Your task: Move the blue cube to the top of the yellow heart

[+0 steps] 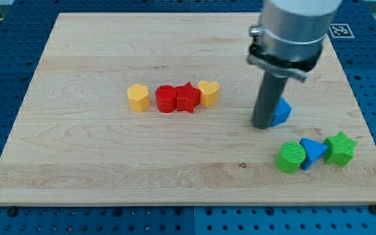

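The blue cube [282, 112] lies right of the board's middle, partly hidden behind my rod. My tip [263, 125] rests on the board touching the cube's left side. The yellow heart [209, 93] lies to the left of the tip, at the right end of a row of blocks, a short gap away from the tip.
The row holds a yellow hexagon [138, 97], a red cylinder [166, 98] and a red star [187, 98] touching the heart. At the lower right sit a green cylinder [291, 157], a blue triangle [312, 152] and a green star [340, 148]. The wooden board [83, 163] lies on a blue pegboard table.
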Robot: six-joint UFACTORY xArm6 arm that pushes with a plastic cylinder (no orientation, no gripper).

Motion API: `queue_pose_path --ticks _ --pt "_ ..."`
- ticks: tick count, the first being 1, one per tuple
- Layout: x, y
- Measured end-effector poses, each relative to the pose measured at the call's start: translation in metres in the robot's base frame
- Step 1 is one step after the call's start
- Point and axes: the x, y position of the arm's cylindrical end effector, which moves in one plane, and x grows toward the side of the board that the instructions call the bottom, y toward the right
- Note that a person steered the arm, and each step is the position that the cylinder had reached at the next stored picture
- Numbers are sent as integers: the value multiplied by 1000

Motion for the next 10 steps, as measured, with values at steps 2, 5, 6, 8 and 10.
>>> queue_pose_path --ticks 2,5,6,8,10 --pt "-21 29" --pt "-48 77" --pt "-95 43" --pt "-104 36" --pt "-86 19"
